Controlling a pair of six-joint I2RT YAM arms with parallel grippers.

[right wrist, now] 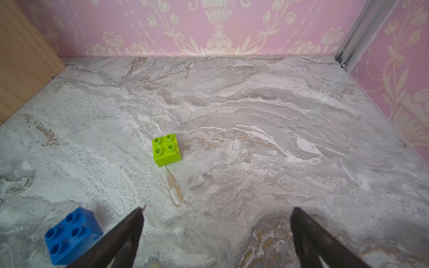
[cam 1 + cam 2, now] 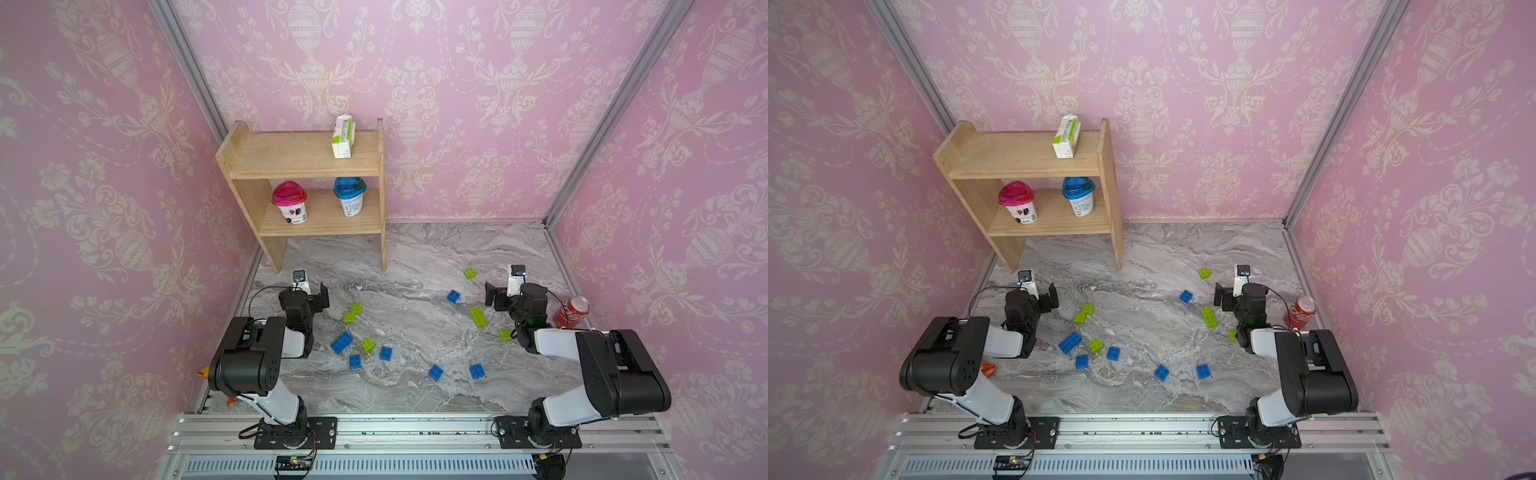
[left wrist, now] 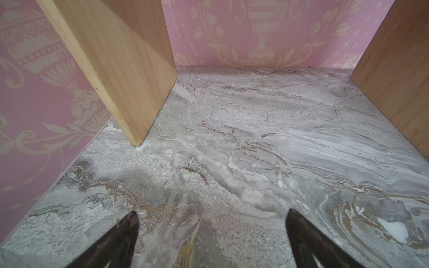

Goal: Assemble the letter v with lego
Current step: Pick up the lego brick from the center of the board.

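Lego bricks (image 2: pixel 368 345) lie scattered loose across the marble table (image 2: pixel 415 257), blue and green, no V begun. My left claw (image 3: pixel 212 211) and right claw (image 1: pixel 218 208) both gape empty; all assembling remains.

The lego (image 2: pixel 435 372) lay loose over the marble table (image 2: pixel 415 249), nothing joined yet (no letter that I could make out). Around 8 o'clock sat a cluster: two lime squares (image 2: pixel 355 308) close together, a long blue brick (image 2: pixel 341 343), another lime square (image 2: pixel 368 345) and two blue squares (image 2: pixel 385 353). A long lime brick (image 2: pixel 478 317) lay toward 3 o'clock, just beside the right gripper (image 2: pixel 509 291), with the soda can (image 2: pixel 571 313) beyond it. The left gripper (image 2: pixel 307 293) hung at 9 o'clock. The wooden shelf (image 2: pixel 303 158) stood at 11 o'clock.
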